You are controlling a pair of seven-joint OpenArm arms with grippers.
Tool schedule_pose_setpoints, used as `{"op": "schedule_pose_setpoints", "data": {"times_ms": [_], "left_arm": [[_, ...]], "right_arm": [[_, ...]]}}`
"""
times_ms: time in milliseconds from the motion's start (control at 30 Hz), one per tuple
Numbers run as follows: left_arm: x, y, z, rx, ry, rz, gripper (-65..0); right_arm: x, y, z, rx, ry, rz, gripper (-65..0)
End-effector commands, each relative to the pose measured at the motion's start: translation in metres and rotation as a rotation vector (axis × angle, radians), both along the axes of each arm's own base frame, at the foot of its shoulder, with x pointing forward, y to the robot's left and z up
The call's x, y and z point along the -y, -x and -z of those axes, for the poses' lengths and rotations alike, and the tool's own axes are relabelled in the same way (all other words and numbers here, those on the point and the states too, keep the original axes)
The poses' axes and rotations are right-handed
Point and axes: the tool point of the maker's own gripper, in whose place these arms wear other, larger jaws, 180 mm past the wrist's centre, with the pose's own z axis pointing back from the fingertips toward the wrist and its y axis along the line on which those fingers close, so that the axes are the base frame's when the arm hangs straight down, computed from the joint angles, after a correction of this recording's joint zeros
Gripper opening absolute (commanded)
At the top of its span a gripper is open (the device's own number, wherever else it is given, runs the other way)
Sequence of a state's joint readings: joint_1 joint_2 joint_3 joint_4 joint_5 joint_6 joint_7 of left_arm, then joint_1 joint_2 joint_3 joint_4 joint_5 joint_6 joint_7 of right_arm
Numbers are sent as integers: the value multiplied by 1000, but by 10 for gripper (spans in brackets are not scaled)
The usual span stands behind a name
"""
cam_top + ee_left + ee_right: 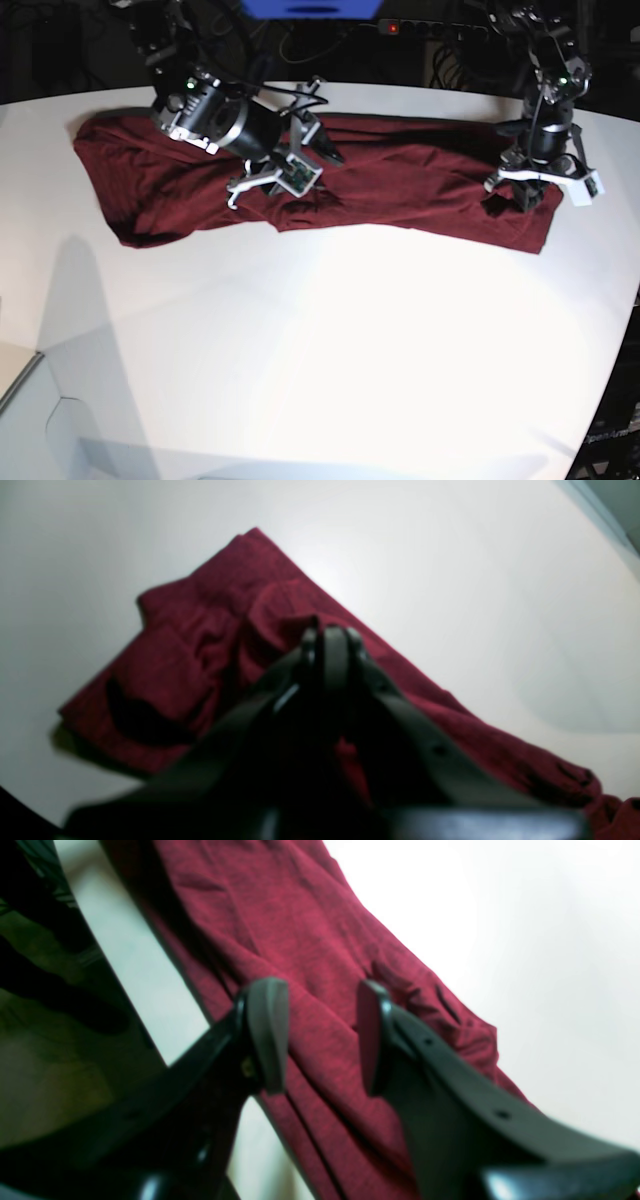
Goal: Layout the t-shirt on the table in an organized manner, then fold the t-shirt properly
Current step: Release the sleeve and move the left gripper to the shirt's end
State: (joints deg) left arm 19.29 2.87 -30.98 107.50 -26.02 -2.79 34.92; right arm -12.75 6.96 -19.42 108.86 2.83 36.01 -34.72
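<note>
The jaws of the right gripper (320,1035) stand apart, with maroon cloth showing in the gap between them, while the jaws of the left gripper (330,640) are pressed together over a fold of the same cloth, though the blur keeps me from telling whether fabric is actually pinched between them. The t-shirt (400,190) lies stretched in a long band across the far part of the desk (330,340), its long axis running side to side in the base view, rumpled rather than flat (deep creases gather around its middle and at one end). One end spreads wider near the far corner of the desk on that view's left; the other end finishes in a blunt edge under the left gripper (540,190) on that view's right. The right gripper (305,150) hangs tilted over the shirt's middle. The shirt's far edge runs close to the desk's rear rim, while the whole near half of the white top lies bare. Behind the rear rim sit dark cables.
</note>
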Motion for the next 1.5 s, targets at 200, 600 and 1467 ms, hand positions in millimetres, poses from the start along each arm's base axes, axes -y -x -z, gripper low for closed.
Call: {"op": "schedule_pose_setpoints", "data": {"times_ms": [200, 600, 1467], "left_arm": [[-26, 10, 16, -28, 4, -76, -648], [-38, 16, 41, -78, 43, -127, -605], [-95, -15, 4, -63, -78, 49, -318]], "right_arm": [[-4, -5, -12, 32, -41, 1, -413], [-4, -5, -12, 31, -40, 1, -410], [52, -36, -14, 51, -14, 191, -327]]}}
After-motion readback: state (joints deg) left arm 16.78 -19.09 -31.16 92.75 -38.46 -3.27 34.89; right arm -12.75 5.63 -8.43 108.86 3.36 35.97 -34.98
